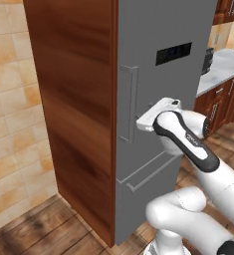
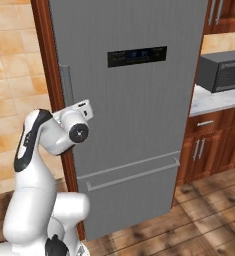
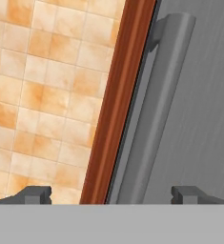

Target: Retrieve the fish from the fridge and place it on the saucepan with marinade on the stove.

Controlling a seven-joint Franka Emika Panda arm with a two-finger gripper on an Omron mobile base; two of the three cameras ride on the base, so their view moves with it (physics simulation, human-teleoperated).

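Arm (image 1: 198, 149) rises from the base, bends at a rounded elbow and reaches forward and up, forearm sloping toward the wrist. Wrist is turned so the white hand block points away from the base, level, at about mid-height. In the right base view the same arm (image 2: 34, 150) stands upright, then folds over to the right. Tool (image 3: 111, 193) stands open: its two dark fingertips (image 3: 35, 193) are set wide apart, with nothing gripped between them.
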